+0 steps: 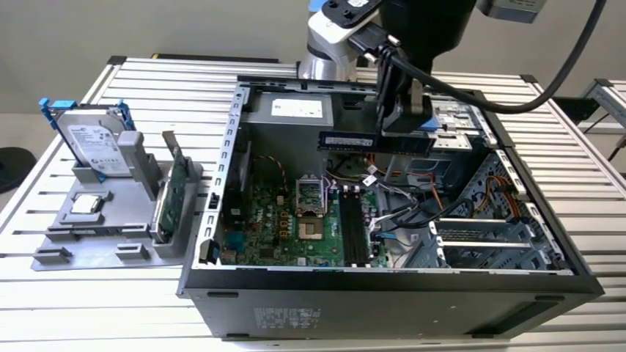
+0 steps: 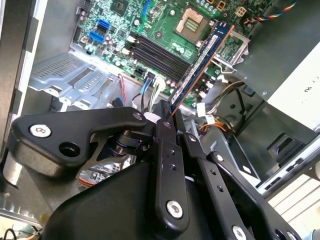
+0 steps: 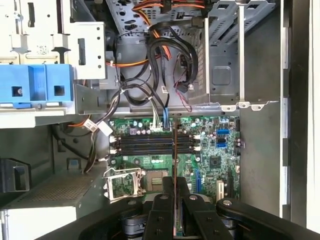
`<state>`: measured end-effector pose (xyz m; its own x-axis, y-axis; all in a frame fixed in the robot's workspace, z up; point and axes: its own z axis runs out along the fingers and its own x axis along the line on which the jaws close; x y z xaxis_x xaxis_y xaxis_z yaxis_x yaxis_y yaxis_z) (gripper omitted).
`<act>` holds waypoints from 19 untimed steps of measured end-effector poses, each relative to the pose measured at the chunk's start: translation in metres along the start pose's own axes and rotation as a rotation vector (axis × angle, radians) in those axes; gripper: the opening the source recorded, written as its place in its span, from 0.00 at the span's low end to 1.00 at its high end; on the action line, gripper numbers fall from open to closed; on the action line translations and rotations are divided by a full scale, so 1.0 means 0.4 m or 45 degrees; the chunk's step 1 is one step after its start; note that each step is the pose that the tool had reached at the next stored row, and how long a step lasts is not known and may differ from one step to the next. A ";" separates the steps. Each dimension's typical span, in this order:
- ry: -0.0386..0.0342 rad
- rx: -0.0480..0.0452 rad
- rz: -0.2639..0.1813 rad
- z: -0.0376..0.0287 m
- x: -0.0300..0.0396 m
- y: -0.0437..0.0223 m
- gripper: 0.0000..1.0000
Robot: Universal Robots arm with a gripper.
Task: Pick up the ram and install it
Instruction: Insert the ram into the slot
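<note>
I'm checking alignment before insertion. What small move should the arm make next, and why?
Probably turn the wrist so the ram, clamped in the fingers, lines up with the memory slots. It looks to lie crosswise to them and hangs clear above the motherboard.

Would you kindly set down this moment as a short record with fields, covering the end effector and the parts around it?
end effector: shut on the thin dark blue-black ram stick
ram state: held over the black memory slots, not seated
case: open black tower case, lying on its side
grey holder: silver hard drive with blue rails and green card, both upright
</note>
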<state>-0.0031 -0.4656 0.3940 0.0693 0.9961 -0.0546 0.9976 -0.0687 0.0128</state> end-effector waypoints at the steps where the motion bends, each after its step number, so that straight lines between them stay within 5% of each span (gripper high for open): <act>1: 0.0000 0.000 0.000 0.000 0.001 0.000 0.00; 19: 0.0000 0.000 0.000 0.002 0.024 -0.002 0.00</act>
<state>-0.0031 -0.4558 0.3925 0.0693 0.9961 -0.0546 0.9976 -0.0687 0.0128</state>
